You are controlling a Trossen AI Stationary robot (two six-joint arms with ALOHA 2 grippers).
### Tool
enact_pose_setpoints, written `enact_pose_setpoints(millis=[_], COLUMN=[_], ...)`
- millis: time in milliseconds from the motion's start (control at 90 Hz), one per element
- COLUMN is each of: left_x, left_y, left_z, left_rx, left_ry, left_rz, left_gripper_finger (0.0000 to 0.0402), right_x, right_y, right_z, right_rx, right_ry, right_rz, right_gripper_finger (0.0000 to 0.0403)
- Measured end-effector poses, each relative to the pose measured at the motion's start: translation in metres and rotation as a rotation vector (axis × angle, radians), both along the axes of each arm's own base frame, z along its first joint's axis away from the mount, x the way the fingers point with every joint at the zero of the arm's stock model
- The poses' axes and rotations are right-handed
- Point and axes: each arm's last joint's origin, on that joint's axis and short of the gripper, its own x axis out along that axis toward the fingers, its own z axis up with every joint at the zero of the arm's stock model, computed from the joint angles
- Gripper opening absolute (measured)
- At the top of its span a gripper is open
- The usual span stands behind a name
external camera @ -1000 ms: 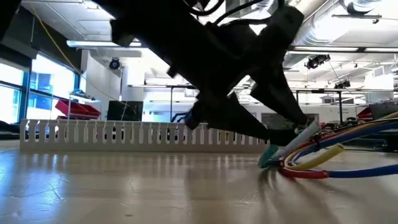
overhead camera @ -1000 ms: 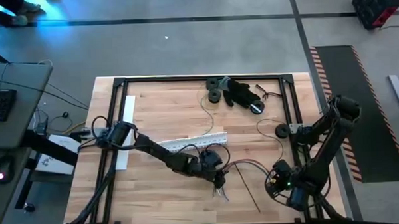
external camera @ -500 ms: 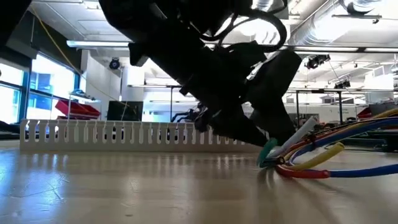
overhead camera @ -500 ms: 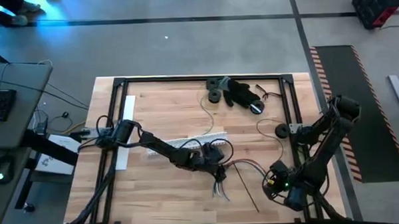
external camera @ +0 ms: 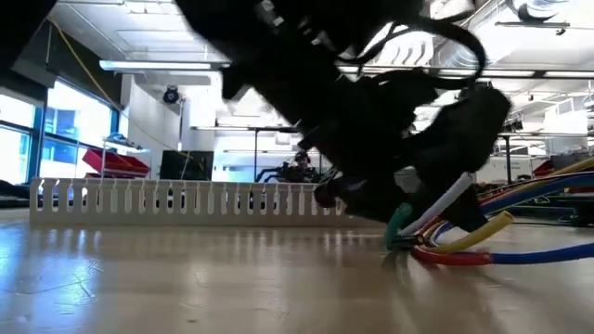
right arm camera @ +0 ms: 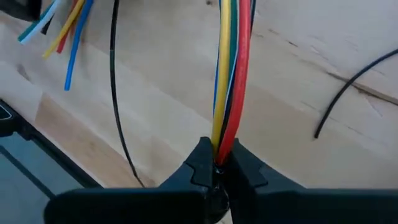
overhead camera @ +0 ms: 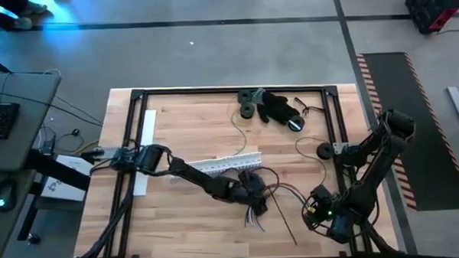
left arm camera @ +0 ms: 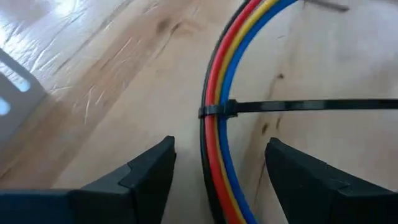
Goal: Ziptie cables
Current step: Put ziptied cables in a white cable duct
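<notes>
The cables (overhead camera: 281, 192) lie on the wooden table near its front, a bundle of red, yellow, blue and green wires (external camera: 464, 232) with loose ends (right arm camera: 56, 25) fanned out. A black ziptie (left arm camera: 217, 110) is looped round the bundle, its tail (left arm camera: 323, 104) lying across the wood. My left gripper (left arm camera: 221, 142) is open low over the bundle, one finger on each side of it just short of the ziptie, touching nothing. My right gripper (right arm camera: 217, 163), at the front right (overhead camera: 318, 209), is shut on the cables. My right gripper pinches the cable bundle (right arm camera: 225, 140) between its two fingers, at the end away from the loose tips. The wires run straight out from between the fingers, along them, low over the table.
A long white perforated strip (overhead camera: 223, 164) lies behind the left arm and another (overhead camera: 144, 151) by the left rail. A black heap with round parts (overhead camera: 278, 106) sits at the far edge. A thin black strand (overhead camera: 286, 223) lies near the front. A black frame (overhead camera: 228, 91) borders the table.
My left gripper has moved from the cables' loose ends toward the table's right and slightly toward the far edge, along the bundle. The cables have stayed where they were.
</notes>
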Motion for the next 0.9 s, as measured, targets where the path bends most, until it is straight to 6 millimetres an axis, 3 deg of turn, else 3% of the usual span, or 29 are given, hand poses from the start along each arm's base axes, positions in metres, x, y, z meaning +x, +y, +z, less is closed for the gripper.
enact_pose_setpoints(millis=[144, 322, 367, 556, 744, 900], left_x=[-0.001, -0.003, -0.003, -0.009, -0.021, -0.028], left_y=[-0.001, -0.003, -0.003, -0.005, -0.006, -0.012], left_z=[-0.001, 0.002, 0.006, 0.041, 0.081, 0.080], left_rx=[-0.024, -0.057, -0.064, -0.053, -0.159, -0.283], left_ry=[0.077, 0.114, 0.130, 0.195, 0.242, 0.324], left_rz=[-0.022, -0.053, -0.079, -0.173, -0.264, -0.335], left_gripper_finger=[0.0164, 0.0034, 0.0017, 0.0008, 0.0006, 0.0004], right_x=[0.000, 0.002, 0.002, 0.003, 0.004, 0.012], right_y=[0.001, 0.003, 0.003, 0.004, 0.004, 0.003], right_z=[0.000, 0.014, 0.020, 0.040, 0.037, 0.021], right_rx=[0.005, -0.016, -0.038, -0.103, -0.116, -0.090], right_ry=[-0.003, -0.029, -0.030, -0.019, -0.018, -0.046], right_rz=[0.001, 0.035, 0.044, 0.118, 0.186, 0.264], right_gripper_finger=[0.0000, 0.0000, 0.0000, 0.0004, 0.0018, 0.0020])
